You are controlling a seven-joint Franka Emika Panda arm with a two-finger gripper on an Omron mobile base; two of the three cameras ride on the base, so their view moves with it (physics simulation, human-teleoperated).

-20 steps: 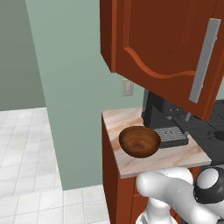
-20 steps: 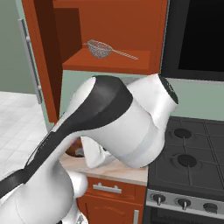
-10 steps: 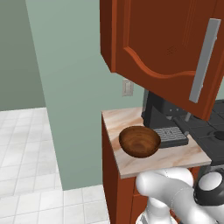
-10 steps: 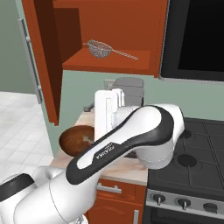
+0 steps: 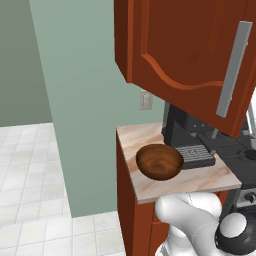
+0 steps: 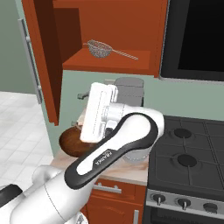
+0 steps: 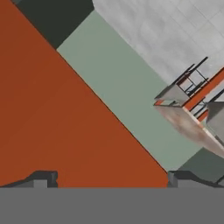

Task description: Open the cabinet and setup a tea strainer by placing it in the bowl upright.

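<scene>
Silver tea strainer (image 6: 100, 48) on cabinet (image 6: 109, 61) shelf, handle pointing right | gripper (image 7: 109, 178) wide open, empty

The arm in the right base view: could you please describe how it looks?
The arm has glossy white rounded shells, with a dark grey band bearing small white lettering along one link. A flat, boxy white hand sits at its end. In the hand view, the pincer shows two small dark grey fingertips.

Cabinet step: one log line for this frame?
cabinet: door open | tea strainer: on shelf | bowl: empty, on counter | gripper: open, empty
</scene>
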